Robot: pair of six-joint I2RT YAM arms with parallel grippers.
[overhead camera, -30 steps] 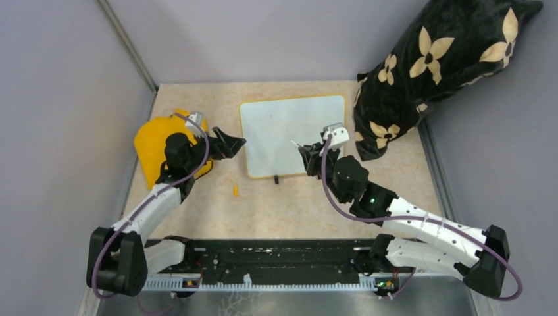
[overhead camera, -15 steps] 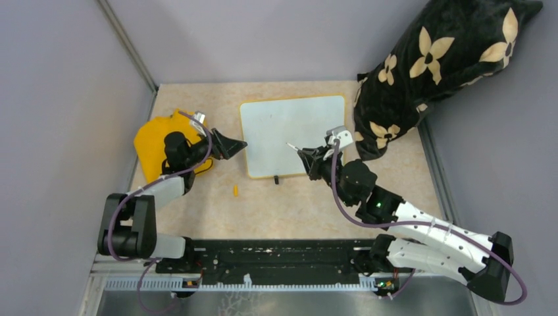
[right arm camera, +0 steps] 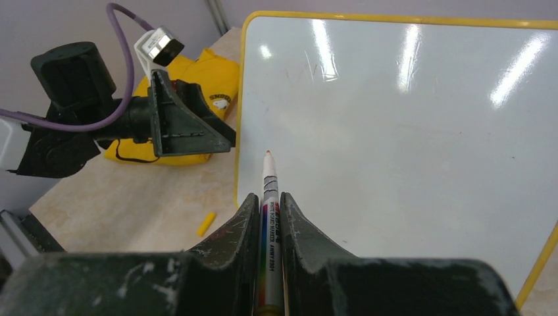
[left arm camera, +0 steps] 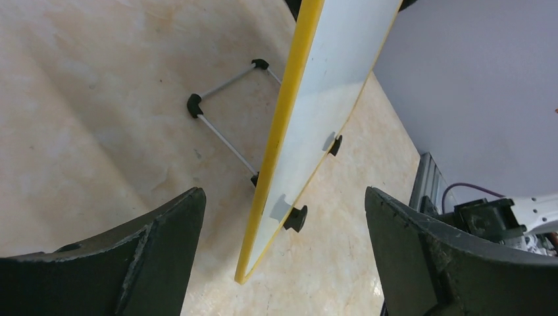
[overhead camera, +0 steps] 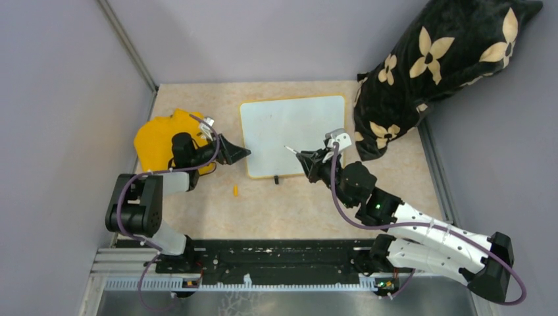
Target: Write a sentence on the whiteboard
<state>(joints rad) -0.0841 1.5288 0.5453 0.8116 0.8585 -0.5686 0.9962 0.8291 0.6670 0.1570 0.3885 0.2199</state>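
Observation:
The whiteboard stands propped at mid-table, white with a thin yellow frame. Its face shows no writing, only glare and faint smudges; the sentence is not to be seen. My right gripper is shut on a white marker. The marker's orange tip points at the board's lower left part; I cannot tell whether it touches. My left gripper is open at the board's left edge. In the left wrist view the board's yellow edge runs between my two fingers without touching them.
A yellow cloth lies left of the board, behind my left gripper. A small orange cap lies on the table in front. A black flowered pillow leans at the right. The board's wire stand sticks out behind it.
My left arm has folded down and its gripper has slid a little right and nearer, up to the board's edge. My right gripper has barely moved with the marker.

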